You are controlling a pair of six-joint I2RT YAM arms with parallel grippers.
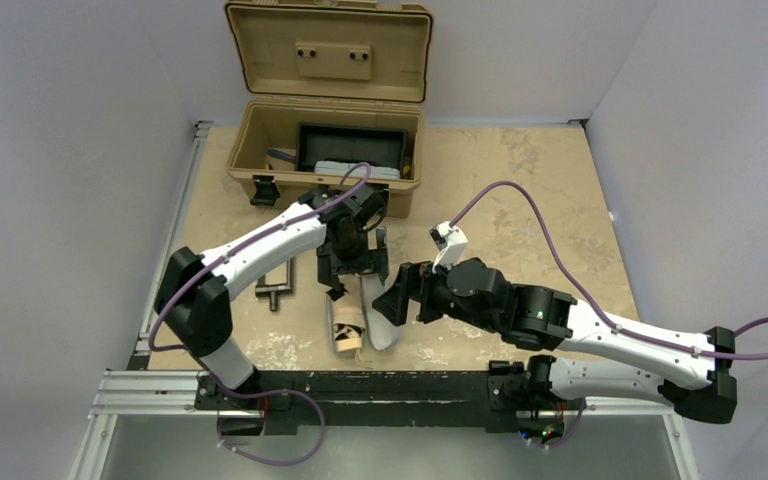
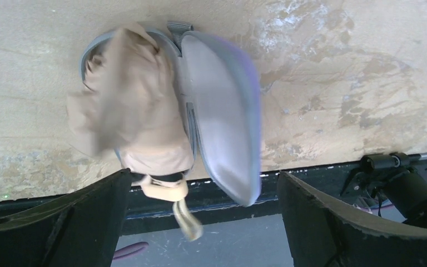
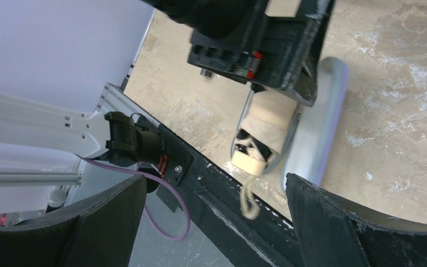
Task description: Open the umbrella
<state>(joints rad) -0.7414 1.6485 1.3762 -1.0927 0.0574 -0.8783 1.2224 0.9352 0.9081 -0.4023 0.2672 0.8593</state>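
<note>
Barely begun: finds cream-tan folded fabric umbrella (image 2: 130, 111) lying in opened lavender-grey oblong hard case (image 2: 222, 117). Holds left gripper (image 2: 203, 186) and right gripper (image 3: 216, 183) released, empty. Leaves 2 steps: extraction, unfolding.

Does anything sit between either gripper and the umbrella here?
Nothing visible blocks the left gripper: its jaws stand open above the umbrella, which lies uncovered in the open case. For the right gripper, the case's swung-open lid lies beside the umbrella on that side, partly in the way.

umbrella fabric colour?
Cream-tan umbrella, folded; it shows best in the left wrist view.
</note>
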